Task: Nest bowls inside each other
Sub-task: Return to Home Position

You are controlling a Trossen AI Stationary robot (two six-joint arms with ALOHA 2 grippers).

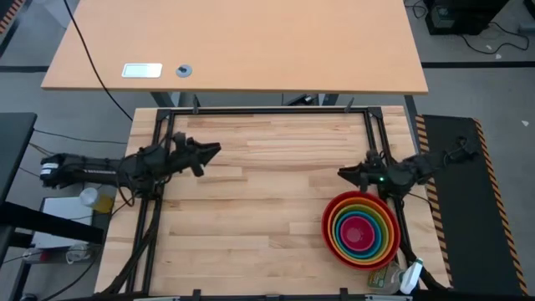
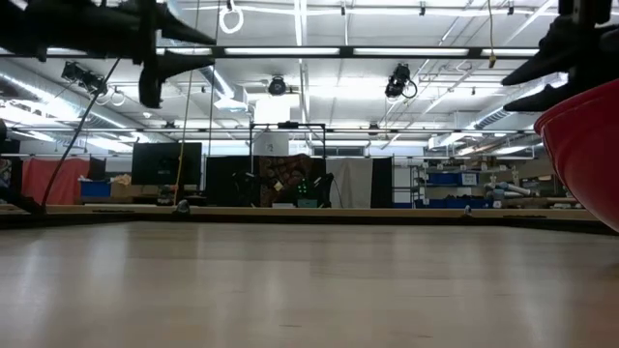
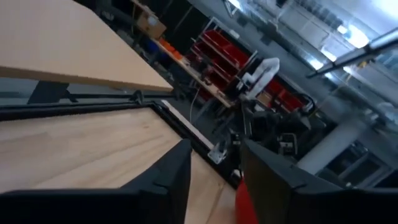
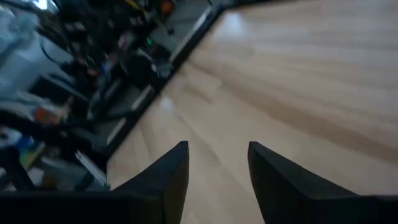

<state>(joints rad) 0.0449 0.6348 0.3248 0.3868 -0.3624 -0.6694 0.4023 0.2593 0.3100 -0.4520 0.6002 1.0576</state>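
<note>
The bowls [image 1: 361, 230] sit nested in one stack near the table's near right corner, resting on the wood. Red is the outermost, with orange, green and blue rings inside it and pink in the middle. The low view shows only the red wall [image 2: 585, 155] at the right edge. My left gripper [image 1: 213, 151] hovers over the far left of the table, open and empty [image 3: 214, 149], pointing toward the right. My right gripper [image 1: 343, 173] hovers just beyond the stack's far side, open and empty [image 4: 217, 149], pointing toward the left.
A black frame rail [image 1: 267, 111] borders the table's far and side edges. Beyond it stands a tan desk [image 1: 242, 50] with a white device [image 1: 141, 70]. Small packets [image 1: 389, 278] lie at the near right corner. Bare wood [image 1: 251, 217] spans the table's middle.
</note>
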